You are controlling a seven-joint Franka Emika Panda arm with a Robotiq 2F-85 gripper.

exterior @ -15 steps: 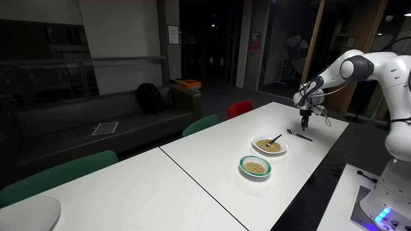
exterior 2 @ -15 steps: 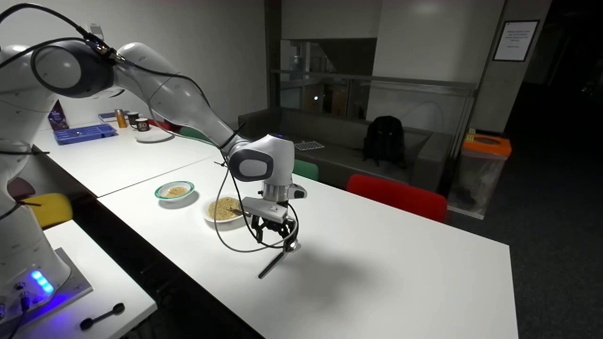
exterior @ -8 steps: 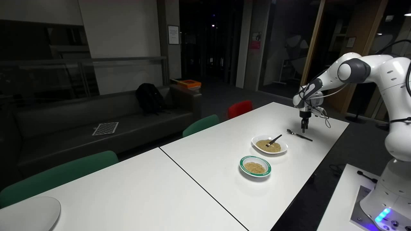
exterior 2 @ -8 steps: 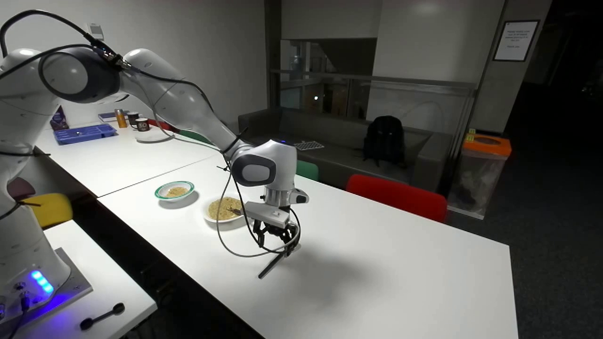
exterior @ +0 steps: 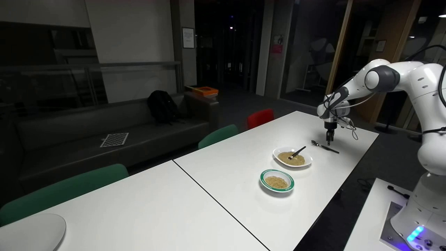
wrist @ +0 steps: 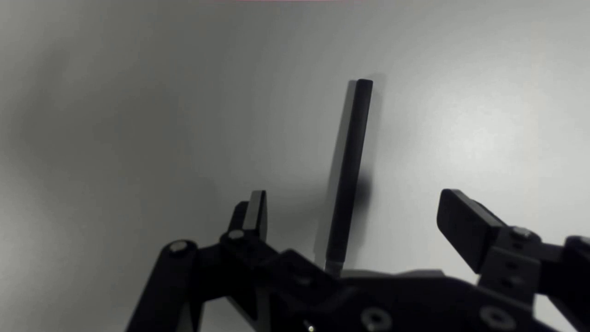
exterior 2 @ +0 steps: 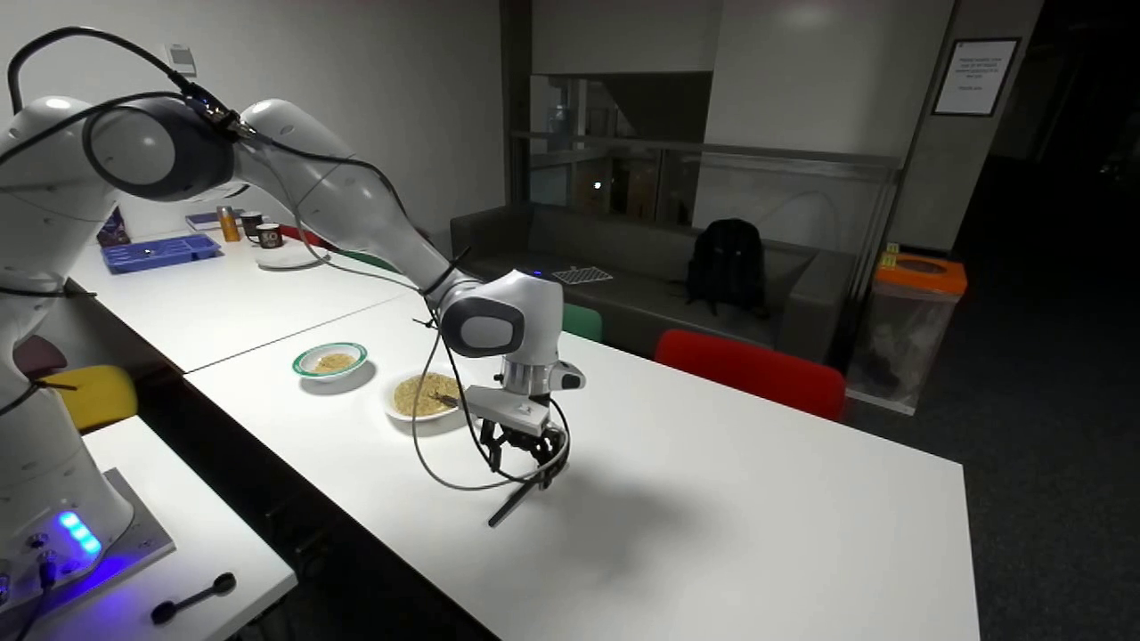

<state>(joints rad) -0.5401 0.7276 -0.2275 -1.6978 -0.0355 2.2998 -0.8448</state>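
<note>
Jaws apart, the claw (wrist: 352, 205) overhangs a spoon handle (wrist: 351, 168) pointing toward twelve o'clock in the wrist view; pre-grasp, I'd say, needing lowering.

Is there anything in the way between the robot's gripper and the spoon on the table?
No, nothing that I can see. In the wrist view, the spoon's black handle lies below the open gripper, showing through its gap. The white bowl stands off to one side.
</note>
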